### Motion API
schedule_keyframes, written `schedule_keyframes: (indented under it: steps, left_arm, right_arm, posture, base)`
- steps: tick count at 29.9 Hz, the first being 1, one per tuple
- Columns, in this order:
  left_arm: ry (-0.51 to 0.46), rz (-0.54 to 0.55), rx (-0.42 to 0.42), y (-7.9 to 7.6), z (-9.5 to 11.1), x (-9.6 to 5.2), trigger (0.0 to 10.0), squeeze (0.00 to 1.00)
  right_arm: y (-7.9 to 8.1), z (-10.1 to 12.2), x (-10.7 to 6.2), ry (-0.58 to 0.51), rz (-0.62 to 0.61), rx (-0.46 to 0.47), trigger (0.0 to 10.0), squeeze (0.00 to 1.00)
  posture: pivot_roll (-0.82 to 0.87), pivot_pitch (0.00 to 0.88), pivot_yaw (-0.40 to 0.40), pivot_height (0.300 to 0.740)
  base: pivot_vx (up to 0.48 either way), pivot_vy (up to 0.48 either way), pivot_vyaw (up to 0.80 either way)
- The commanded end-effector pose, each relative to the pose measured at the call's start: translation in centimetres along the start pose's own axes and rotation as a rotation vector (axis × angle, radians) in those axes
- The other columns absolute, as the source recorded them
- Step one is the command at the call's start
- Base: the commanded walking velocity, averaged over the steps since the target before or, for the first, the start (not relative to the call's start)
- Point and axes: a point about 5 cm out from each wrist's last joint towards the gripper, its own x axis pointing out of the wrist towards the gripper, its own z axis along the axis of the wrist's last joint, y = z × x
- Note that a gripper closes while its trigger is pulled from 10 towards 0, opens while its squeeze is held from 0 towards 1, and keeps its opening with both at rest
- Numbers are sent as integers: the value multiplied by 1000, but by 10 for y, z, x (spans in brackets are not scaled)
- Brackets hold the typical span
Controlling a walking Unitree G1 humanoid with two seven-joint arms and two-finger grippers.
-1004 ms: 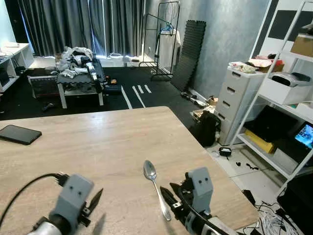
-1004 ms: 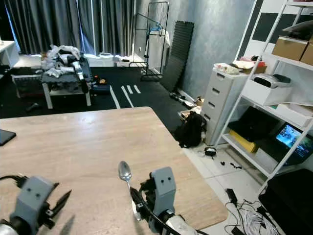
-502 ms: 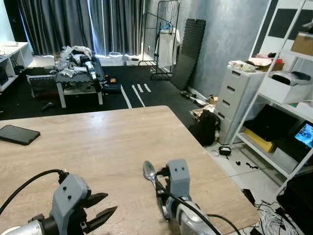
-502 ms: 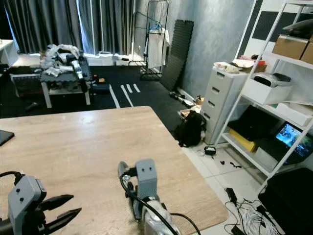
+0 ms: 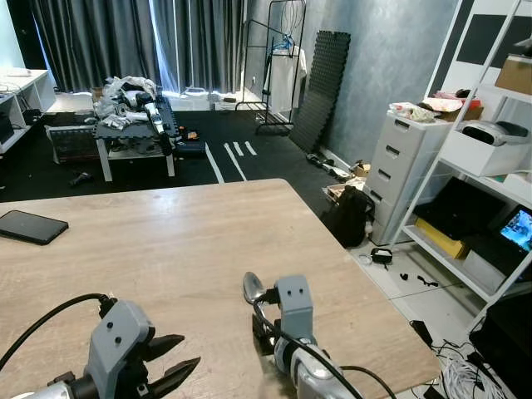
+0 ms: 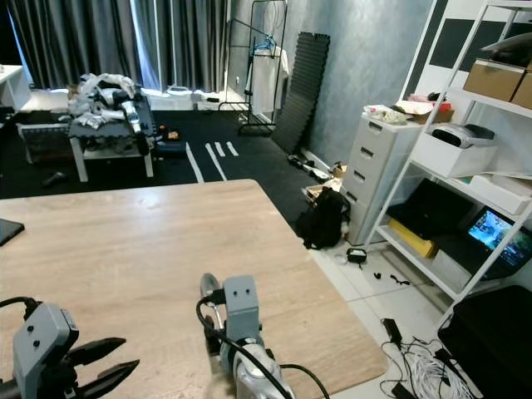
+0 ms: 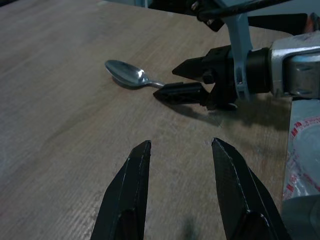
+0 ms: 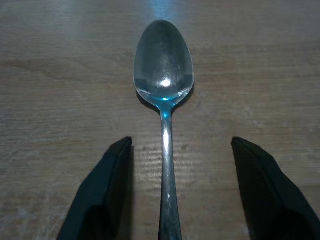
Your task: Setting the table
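Observation:
A silver spoon (image 8: 163, 65) lies on the wooden table (image 5: 166, 241) near its right front, bowl (image 5: 252, 287) pointing away from me. My right gripper (image 8: 181, 145) is down at the tabletop, open, with one black finger (image 8: 102, 195) on each side of the spoon's handle and not closed on it. From the left wrist view the same right gripper (image 7: 175, 80) straddles the handle just behind the bowl. My left gripper (image 5: 179, 356) hovers low over the front left of the table, open and holding nothing, to the left of the spoon.
A black phone (image 5: 32, 226) lies on the table's far left. The table's right edge (image 5: 366, 283) drops to a floor with a black backpack (image 5: 349, 218), cables, a white drawer unit (image 5: 407, 170) and shelving (image 5: 490, 183).
My right gripper swung in from the spoon's right side onto its handle, fingers now either side of it. The left gripper's fingers spread apart. The spoon has not moved.

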Motion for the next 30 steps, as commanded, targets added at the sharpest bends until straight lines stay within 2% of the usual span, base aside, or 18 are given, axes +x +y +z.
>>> schedule_keyframes:
  steps: [1, 2, 3, 6, 7, 8, 9, 21, 30]
  left_arm:
    - [10, -3, -3, -2, -1, 1, 10000, 0]
    - [11, -1, -3, -1, 0, 1, 10000, 0]
    - [11, 1, -4, -1, 0, 1, 10000, 0]
    - [14, 11, -2, 1, 1, -1, 10000, 0]
    - [14, 14, -2, 1, 1, -1, 10000, 0]
    - [15, 16, -3, 1, 1, -1, 10000, 0]
    - [15, 19, -3, 1, 1, -1, 10000, 0]
    - [15, 44, -7, 3, 0, 0, 10000, 0]
    - [20, 63, -10, 4, -2, 0, 10000, 0]
  right_arm:
    - [3, -1, 2, 2, -2, -8, 10000, 1000]
    - [3, -1, 3, 2, -4, -11, 10000, 1000]
    - [3, -2, 4, 3, -6, -16, 10000, 0]
    - [5, -7, 6, 36, 0, -30, 10000, 0]
    - [5, -10, 6, 56, 8, -31, 3255, 0]
    - [6, -12, 7, 67, 13, -32, 3255, 0]
    - [6, -14, 6, 80, 19, -28, 0, 0]
    - [-5, -28, 5, 125, -8, -97, 0, 0]
    - [-18, -30, 2, 130, -57, -92, 0, 0]
  posture:
    - [153, 47, 2, 740]
    - [154, 47, 3, 740]
    - [156, 47, 3, 740]
    - [158, 48, 2, 740]
    - [159, 49, 2, 740]
    - [159, 49, 2, 740]
    - [158, 50, 1, 740]
    - [153, 54, -2, 740]
    - [148, 55, -3, 740]
  base:
    - [0, 0, 0]
    - [0, 0, 0]
    - [0, 0, 0]
    - [0, 0, 0]
    - [0, 0, 0]
    - [0, 0, 0]
    - [0, 0, 0]
    - [0, 0, 0]
    - [0, 0, 0]
